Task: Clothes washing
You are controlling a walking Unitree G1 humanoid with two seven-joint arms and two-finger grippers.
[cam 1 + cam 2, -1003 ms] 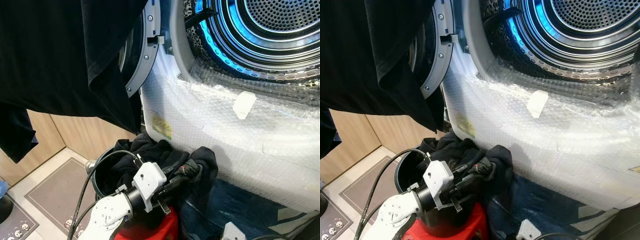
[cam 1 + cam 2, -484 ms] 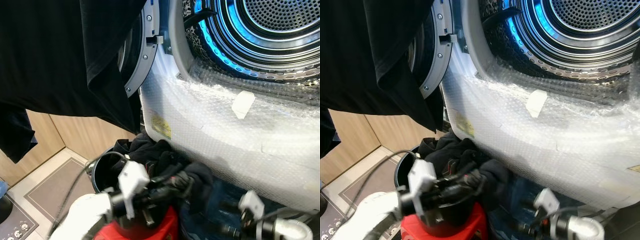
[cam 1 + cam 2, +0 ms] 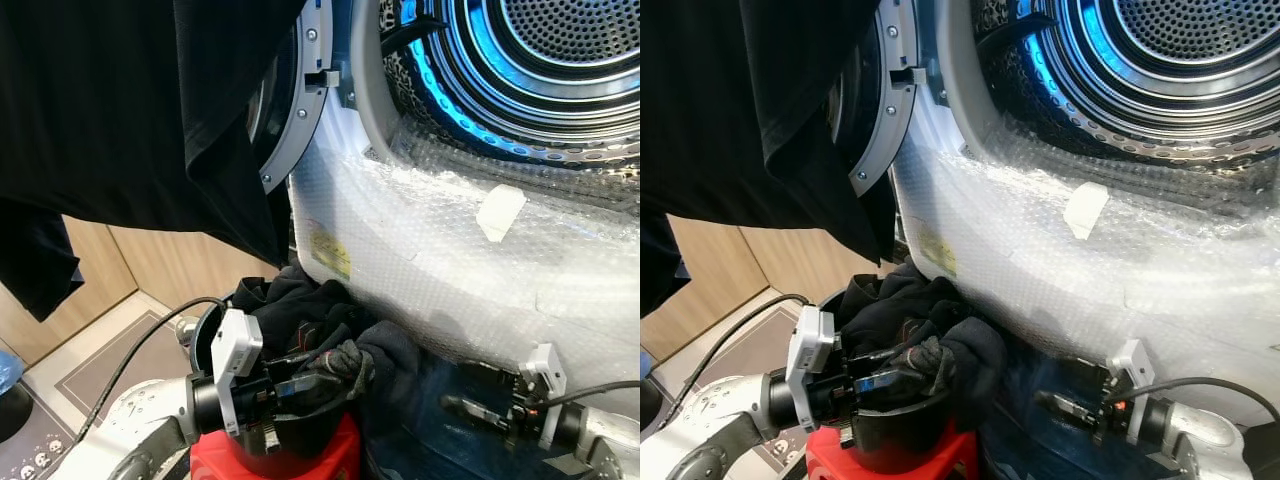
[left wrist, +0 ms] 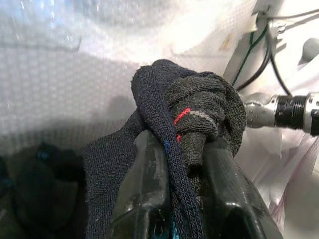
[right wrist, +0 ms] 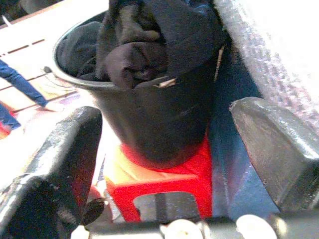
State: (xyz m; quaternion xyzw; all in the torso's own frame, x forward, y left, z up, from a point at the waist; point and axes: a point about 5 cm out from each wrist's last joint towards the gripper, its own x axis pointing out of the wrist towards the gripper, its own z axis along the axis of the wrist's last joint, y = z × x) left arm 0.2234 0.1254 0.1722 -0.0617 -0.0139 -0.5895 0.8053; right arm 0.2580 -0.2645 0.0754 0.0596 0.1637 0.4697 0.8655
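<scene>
Left tool [image 3: 335,368] is clamping soft, limp dark garment [image 4: 199,119] by its bunched fold; right tool [image 3: 470,390] is hovering, fingers apart.

Glossy perforated metal drum [image 3: 560,60], bubble-wrap front [image 3: 450,260], matt knitted dark sock [image 4: 199,114], glossy black plastic bucket [image 5: 149,124].

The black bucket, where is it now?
The bucket stands on a red stool low at the robot's left, beside the wrapped washer, full of dark clothes.
</scene>
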